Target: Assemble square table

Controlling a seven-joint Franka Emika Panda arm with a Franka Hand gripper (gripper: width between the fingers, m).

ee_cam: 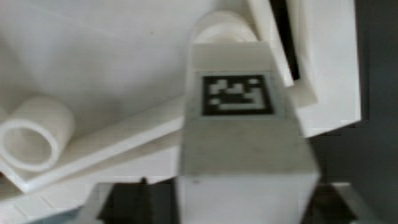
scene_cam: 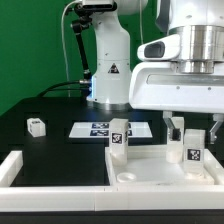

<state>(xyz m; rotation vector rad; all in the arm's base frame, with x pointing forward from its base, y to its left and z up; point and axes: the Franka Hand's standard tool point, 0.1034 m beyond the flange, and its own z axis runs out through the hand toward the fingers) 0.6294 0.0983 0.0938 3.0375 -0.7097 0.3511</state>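
Observation:
The square table's top (scene_cam: 150,175) lies with its rimmed hollow side up at the front of the exterior view. One white tagged leg (scene_cam: 118,137) stands upright at its far left corner. A second tagged leg (scene_cam: 193,153) stands at its right side, between the fingers of my gripper (scene_cam: 194,135), which reaches down from above. In the wrist view this leg (ee_cam: 237,95) fills the middle, and a dark finger (ee_cam: 139,205) lies at each of its sides; my gripper (ee_cam: 247,207) is closing on it. A round corner socket (ee_cam: 31,140) shows beside the leg. A third leg (scene_cam: 37,126) lies loose on the black table at the exterior view's left.
The marker board (scene_cam: 95,129) lies flat behind the tabletop. A low white rail (scene_cam: 12,165) borders the front left. The robot's white base (scene_cam: 108,70) stands at the back, in front of a green backdrop, with a black cable (scene_cam: 72,50) hanging beside it.

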